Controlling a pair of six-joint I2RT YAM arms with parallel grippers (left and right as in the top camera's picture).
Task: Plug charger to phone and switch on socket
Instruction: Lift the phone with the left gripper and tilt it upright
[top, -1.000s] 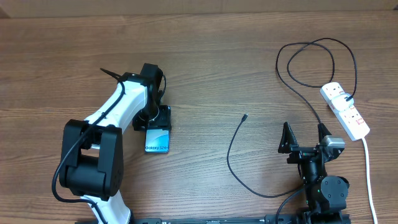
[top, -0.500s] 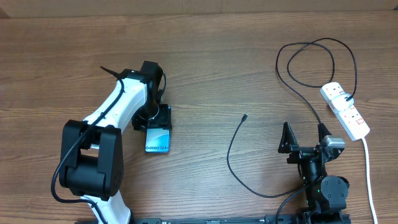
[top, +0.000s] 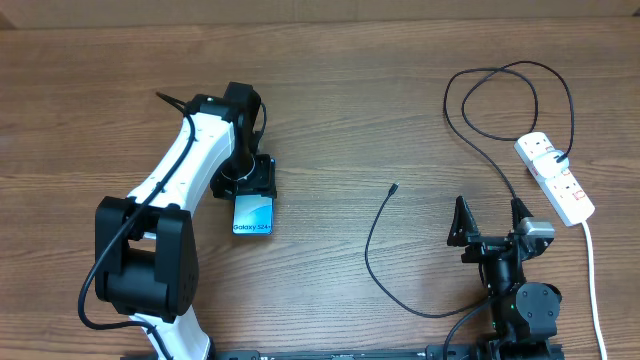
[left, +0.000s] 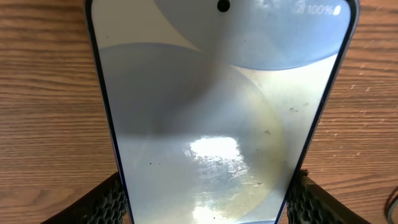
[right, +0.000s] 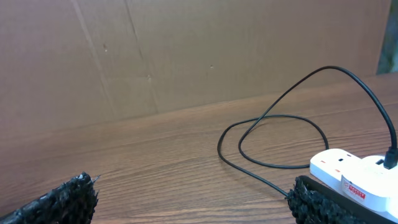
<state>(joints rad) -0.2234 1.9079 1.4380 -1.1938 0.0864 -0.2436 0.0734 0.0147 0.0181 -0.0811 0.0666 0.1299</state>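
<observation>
The phone (top: 253, 213), with a blue-teal screen, is held up off the wooden table at centre left. My left gripper (top: 249, 183) is shut on its far end. In the left wrist view the phone (left: 217, 106) fills the frame between both fingers of the left gripper (left: 208, 198). The charger, a thin black cable, has its plug tip (top: 394, 187) free on the table at centre, and its loop shows in the right wrist view (right: 273, 134). The white socket (top: 555, 177) lies at the right, also in the right wrist view (right: 351, 176). My right gripper (top: 488, 212) is open and empty, also in its wrist view (right: 193, 199).
The black cable curves from its tip down past the right arm's base, then loops at the back right (top: 505, 95) to the black plug in the socket. A thick white cord (top: 592, 275) runs to the front right edge. A cardboard wall (right: 186, 56) stands behind the table.
My left gripper and the phone have moved up a little. The right arm, cable and socket have not moved.
</observation>
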